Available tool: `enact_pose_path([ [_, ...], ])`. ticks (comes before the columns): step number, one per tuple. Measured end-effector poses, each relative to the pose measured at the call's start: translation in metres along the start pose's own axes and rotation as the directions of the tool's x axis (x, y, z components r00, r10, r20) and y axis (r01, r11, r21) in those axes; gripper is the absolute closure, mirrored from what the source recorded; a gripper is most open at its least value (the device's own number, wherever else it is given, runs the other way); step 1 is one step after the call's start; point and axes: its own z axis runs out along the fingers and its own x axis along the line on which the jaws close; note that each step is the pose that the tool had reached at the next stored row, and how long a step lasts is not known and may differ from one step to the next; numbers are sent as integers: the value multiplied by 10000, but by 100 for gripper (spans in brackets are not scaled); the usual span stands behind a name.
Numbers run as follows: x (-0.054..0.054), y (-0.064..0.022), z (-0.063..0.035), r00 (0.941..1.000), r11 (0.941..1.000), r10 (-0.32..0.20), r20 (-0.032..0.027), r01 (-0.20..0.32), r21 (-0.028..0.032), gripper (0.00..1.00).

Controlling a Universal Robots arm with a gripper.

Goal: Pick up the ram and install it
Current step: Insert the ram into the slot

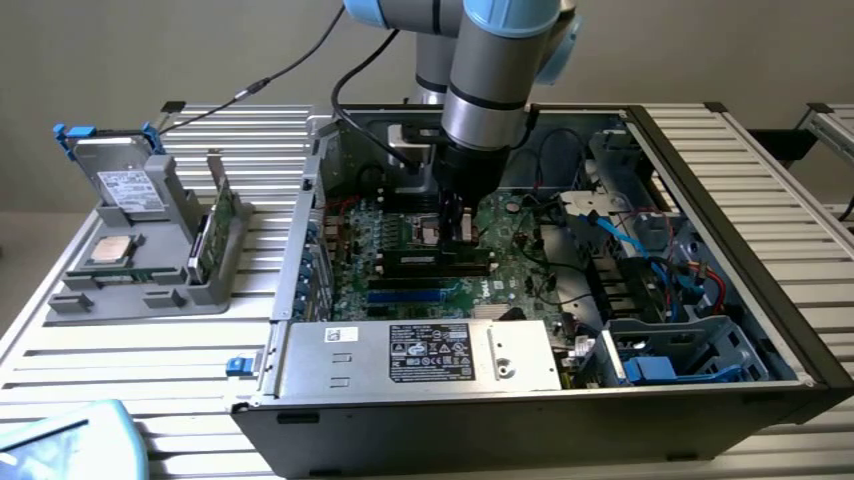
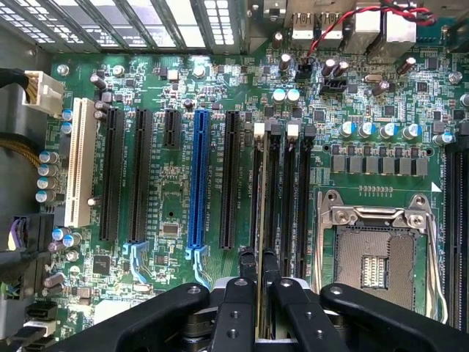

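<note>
Inside the open computer case, my gripper hangs low over the motherboard. In the wrist view the gripper is shut on the ram, a thin stick seen edge-on between the two black fingers. The ram runs along one of the black memory slots, by the white latch at its far end. I cannot tell whether it is seated in the slot or just above it.
The open processor socket lies beside the memory slots, with a blue expansion slot and black ones on the other side. A power supply fills the case front. At the exterior view's left, a grey tray holds a drive, a chip and an upright green board.
</note>
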Motion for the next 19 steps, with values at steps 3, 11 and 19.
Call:
enact_pose_path([
  [3,5,0,2,10000,10000,-1,0,1,0,86],
  [11,13,-1,9,10000,10000,-1,2,1,1,86],
  [19,22,-1,10,10000,10000,0,-1,0,-1,86],
])
